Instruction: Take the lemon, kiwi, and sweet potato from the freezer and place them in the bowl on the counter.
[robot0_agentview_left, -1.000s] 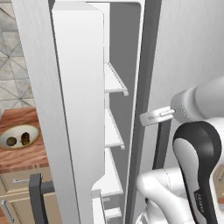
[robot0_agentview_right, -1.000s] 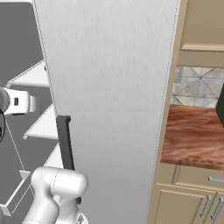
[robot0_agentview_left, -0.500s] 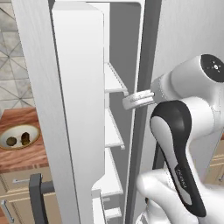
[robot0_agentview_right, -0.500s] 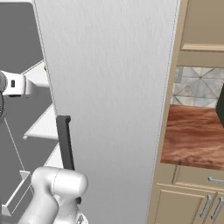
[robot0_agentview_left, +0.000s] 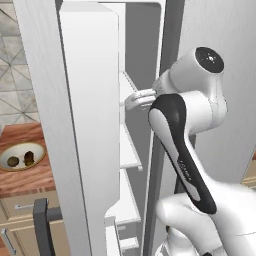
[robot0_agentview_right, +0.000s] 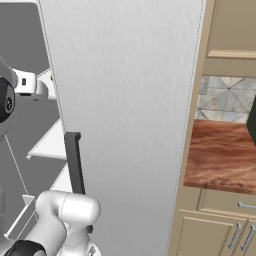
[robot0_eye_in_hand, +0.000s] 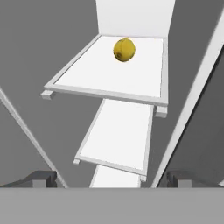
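Observation:
The lemon (robot0_eye_in_hand: 124, 50), small and bright yellow, rests toward the back of the upper white shelf (robot0_eye_in_hand: 109, 74) inside the freezer (robot0_agentview_left: 90, 125), whose door stands open. My gripper (robot0_agentview_left: 131, 101) reaches into the freezer opening at upper-shelf height, short of the lemon and above it. Its jaws are open with nothing between them (robot0_eye_in_hand: 111, 179). The cream bowl (robot0_agentview_left: 39, 150) sits on the wood counter (robot0_agentview_left: 25, 182) at far left. Two small dark brown lumps (robot0_agentview_left: 29, 158) lie in it, too small to tell whether they are the kiwi and sweet potato.
The freezer's open door (robot0_agentview_right: 125, 115) with its dark bar handle (robot0_agentview_right: 74, 160) stands to my left. Lower white shelves (robot0_eye_in_hand: 118, 135) step down below the lemon's shelf. A second stretch of wood counter (robot0_agentview_right: 220, 155) with beige cabinets lies right of the freezer.
The arm has swung left and up, carrying the gripper from beside the door edge into the freezer opening. The jaws stayed open.

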